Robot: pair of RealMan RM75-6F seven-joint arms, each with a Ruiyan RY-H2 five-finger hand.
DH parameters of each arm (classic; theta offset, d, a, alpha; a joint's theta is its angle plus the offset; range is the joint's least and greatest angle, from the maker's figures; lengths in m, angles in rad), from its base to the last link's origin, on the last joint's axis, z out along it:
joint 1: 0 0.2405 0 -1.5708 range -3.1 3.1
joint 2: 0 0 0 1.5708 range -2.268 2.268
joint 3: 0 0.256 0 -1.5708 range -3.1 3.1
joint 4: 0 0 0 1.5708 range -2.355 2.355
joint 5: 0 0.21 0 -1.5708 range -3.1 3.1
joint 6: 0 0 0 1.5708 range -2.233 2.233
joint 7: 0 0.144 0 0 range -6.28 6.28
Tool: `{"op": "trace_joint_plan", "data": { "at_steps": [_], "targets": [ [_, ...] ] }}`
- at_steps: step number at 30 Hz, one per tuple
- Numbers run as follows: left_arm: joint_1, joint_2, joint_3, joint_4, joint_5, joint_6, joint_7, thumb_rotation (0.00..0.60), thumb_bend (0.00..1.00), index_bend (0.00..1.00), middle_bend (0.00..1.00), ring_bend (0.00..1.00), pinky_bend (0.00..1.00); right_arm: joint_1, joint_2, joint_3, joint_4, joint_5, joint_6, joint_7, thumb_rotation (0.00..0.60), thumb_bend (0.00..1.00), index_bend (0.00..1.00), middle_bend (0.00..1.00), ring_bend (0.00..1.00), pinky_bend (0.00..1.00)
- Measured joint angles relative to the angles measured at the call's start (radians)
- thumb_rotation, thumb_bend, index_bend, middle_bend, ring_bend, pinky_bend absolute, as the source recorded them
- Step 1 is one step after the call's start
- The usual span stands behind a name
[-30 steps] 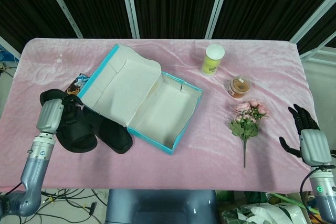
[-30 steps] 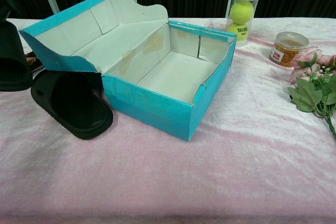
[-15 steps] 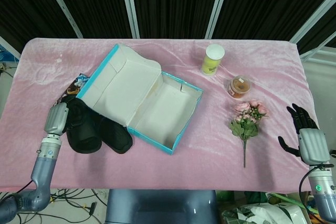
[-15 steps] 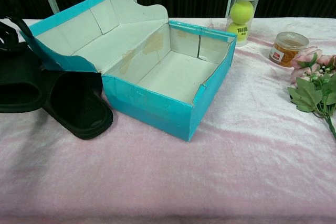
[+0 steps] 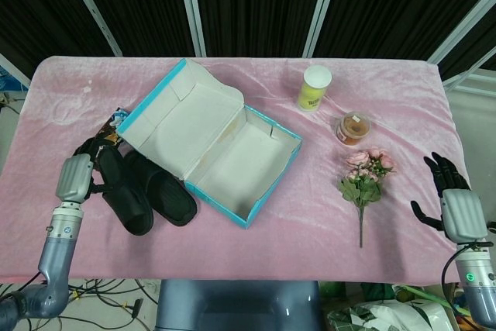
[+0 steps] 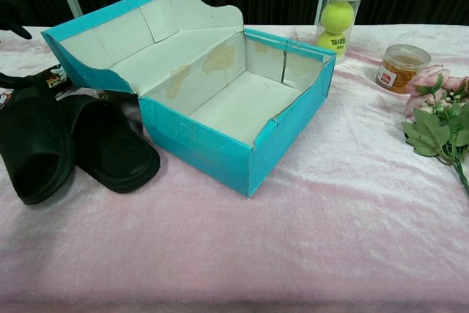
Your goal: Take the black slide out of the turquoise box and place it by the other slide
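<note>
The turquoise box (image 5: 209, 141) stands open with nothing in it, its lid folded back to the left; the chest view shows its white inside (image 6: 234, 104). Two black slides lie flat side by side on the pink cloth left of the box: one (image 5: 126, 201) (image 6: 33, 148) further left, the other (image 5: 167, 195) (image 6: 110, 148) against the box. My left hand (image 5: 77, 176) sits just left of the outer slide with its fingers apart, gripping nothing. My right hand (image 5: 453, 195) hovers at the table's right front edge, fingers spread, holding nothing.
A tube of tennis balls (image 5: 314, 87) (image 6: 339, 12) and a small jar (image 5: 353, 128) (image 6: 399, 67) stand behind the box to the right. A bunch of pink flowers (image 5: 364, 180) (image 6: 440, 126) lies right of it. A printed packet (image 5: 116, 123) peeks out beside the lid.
The slide that my left hand carried has come down flat on the cloth beside the other slide, and the hand has let go. The box has turned a little.
</note>
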Motion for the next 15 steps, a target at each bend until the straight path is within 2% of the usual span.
{"op": "trace_joint_plan", "data": {
  "at_steps": [4,9,15],
  "targets": [
    [0.026,0.031,0.006,-0.035,0.035,0.073,0.053,0.600,0.00,0.11,0.25,0.11,0.14,-0.002,0.003,0.009,0.000,0.011,0.010,0.001,0.600,0.26,0.00,0.02,0.00,0.19],
    [0.084,0.113,0.034,-0.137,0.072,0.155,0.177,0.600,0.00,0.13,0.24,0.11,0.10,-0.002,0.004,0.013,-0.002,0.020,0.009,-0.011,0.600,0.26,0.00,0.02,0.00,0.19],
    [0.180,0.251,0.107,-0.279,0.125,0.234,0.236,0.600,0.00,0.14,0.24,0.11,0.07,0.002,0.005,0.011,-0.011,0.017,0.006,-0.035,0.600,0.26,0.00,0.02,0.00,0.19]
  ]
}}
